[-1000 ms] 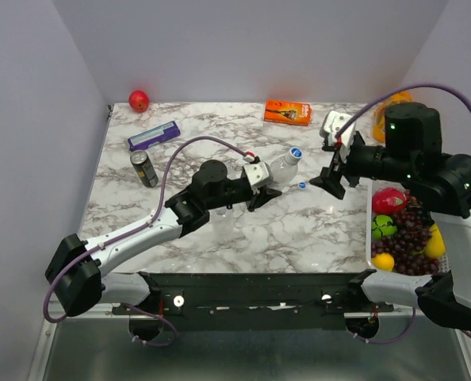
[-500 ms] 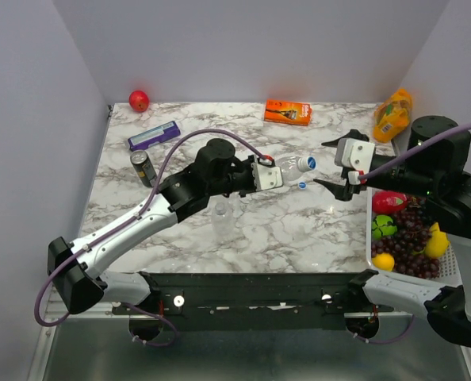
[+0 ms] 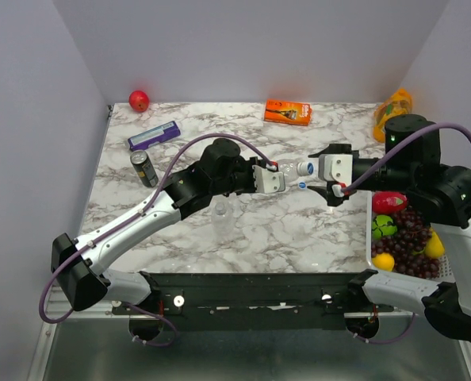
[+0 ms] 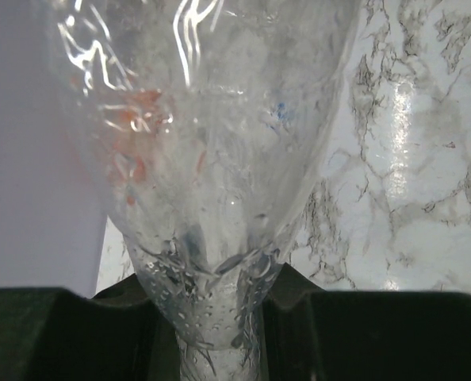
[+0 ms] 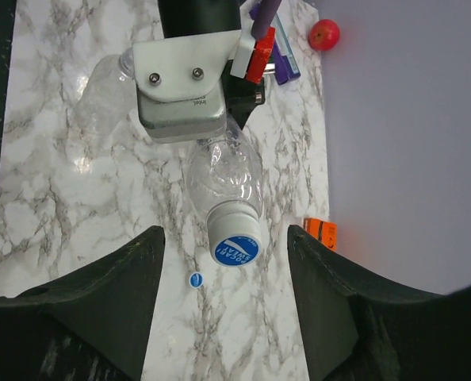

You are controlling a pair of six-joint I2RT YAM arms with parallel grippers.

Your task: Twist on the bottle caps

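Bottle (image 3: pixel 289 167) hangs level at frame centre, its body clamped in the left gripper (image 3: pixel 273 176) so the blue cap (image 3: pixel 307 167) faces the right gripper (image 5: pixel 226 238), whose jaws stand apart either side (not touching), placed to twist.

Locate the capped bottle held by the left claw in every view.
Top external: the capped bottle is mid-table, held sideways by the left claw.
Left wrist: it fills the upper middle and narrows between the claw's fingers at the bottom. The cap is not visible.
Right wrist: it is at the centre, its blue cap toward the camera, between the right claw's open fingers.
Shared landmark: the marble tabletop.
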